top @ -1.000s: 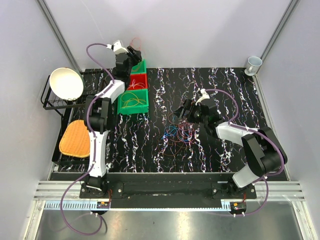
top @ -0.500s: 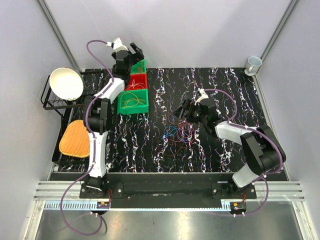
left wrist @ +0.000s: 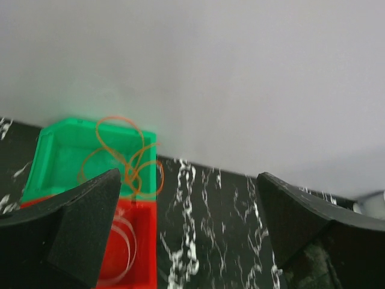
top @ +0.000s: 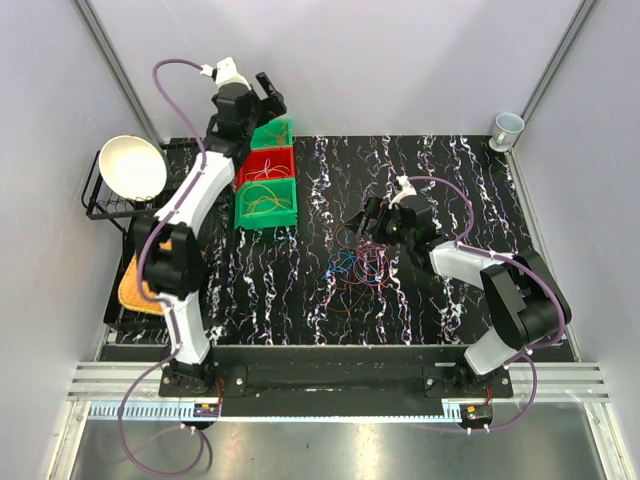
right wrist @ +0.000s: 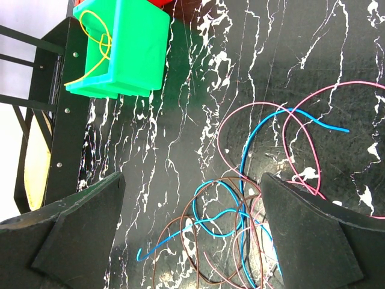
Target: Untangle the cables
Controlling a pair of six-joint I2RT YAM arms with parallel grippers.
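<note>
My left hand (left wrist: 188,176) and right hand (right wrist: 192,177) gape, empty. Some loops lie in the bins (top: 265,225) at upper left (orange, yellow). The tangled cables (top: 358,268), mid-frame on the surface (top: 330,180), look mostly unsorted.

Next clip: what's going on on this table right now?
Two arms appear to be sorting thin cables by colour into bins. The left gripper is open and empty, raised above the far green bin, which holds orange cables. The right gripper, also open, hovers over the loose tangle of blue, pink and brown cables on the table, gripping nothing. Yellow cables lie in the near green bin.
</note>
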